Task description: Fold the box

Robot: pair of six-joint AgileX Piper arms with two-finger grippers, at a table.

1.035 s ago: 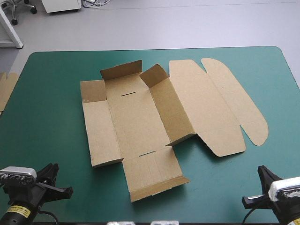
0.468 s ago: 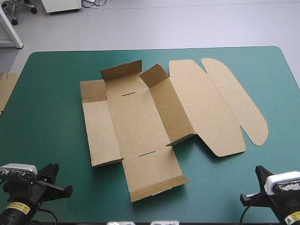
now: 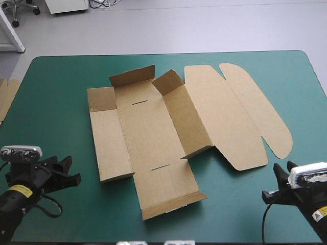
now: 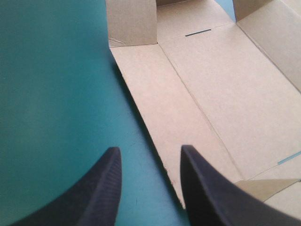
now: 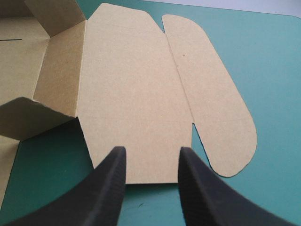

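One box (image 3: 153, 130), brown board, part-formed, lying near the middle of the table (image 3: 56, 102), slightly toward its left half.
- Floor panel flat, a slot near each end.
- Far wall raised; the long wall on the lid side raised, with its two end tabs turned inward.
- Left long panel low, close to flat, its far tab upright.
- Near end panel lying flat toward the robot.
- Lid (image 3: 222, 120) flat on the teal-green cover to the right, its rounded flap (image 3: 260, 115) flat beyond it.

One left gripper (image 3: 70, 171), well above the cover, just off the near-left corner of the box. Fingers released, standing apart. In the wrist view (image 4: 150, 149), the left panel's outer edge runs into the gap between them; they do not touch the board.

One right gripper (image 3: 272, 179), over the cover near the table's near right corner, apart from the box. Fingers released, standing apart. In the wrist view (image 5: 151, 149), the lid's near edge lies just ahead of them, with the flap beside it.

One spare board (image 3: 6, 97), only its edge showing at the table's left edge.
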